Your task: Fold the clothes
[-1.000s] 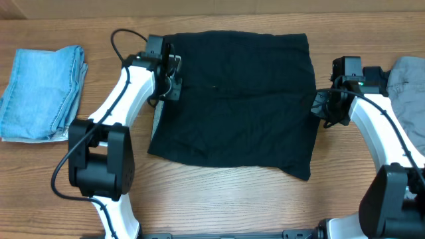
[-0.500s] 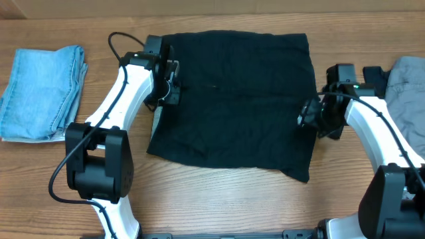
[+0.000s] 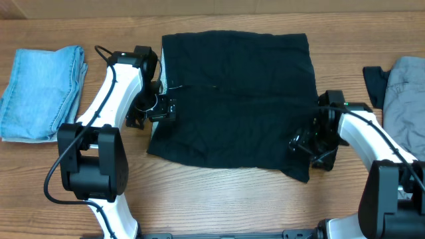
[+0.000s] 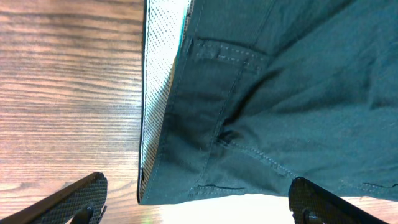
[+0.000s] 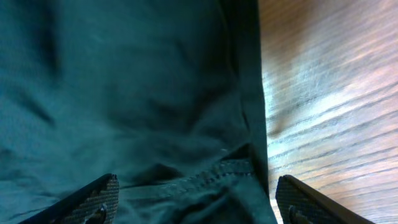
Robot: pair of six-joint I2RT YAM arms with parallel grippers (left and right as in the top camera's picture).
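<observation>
The clothes include black shorts [image 3: 236,99] spread flat mid-table. My left gripper [image 3: 158,110] hovers open over their left edge, where the pale mesh waist lining [image 4: 158,93] shows beside the dark fabric [image 4: 280,93]. Its fingers [image 4: 74,199] stand wide apart with nothing between them. My right gripper [image 3: 307,142] is open above the shorts' near right corner. In the right wrist view a stitched hem [image 5: 205,177] lies below the spread fingers [image 5: 93,199], which grip nothing. Folded light-blue denim [image 3: 40,89] lies at far left and a grey garment [image 3: 405,93] at far right.
A small dark cloth piece [image 3: 373,83] lies beside the grey garment. Bare wooden table [image 3: 219,199] runs along the near side, and between the denim and the left arm. A cable [image 3: 116,46] loops off the left wrist.
Both grippers have opened and let go of the shorts' side edges. Each has moved toward the table's near side, the right one down to the near right corner.
</observation>
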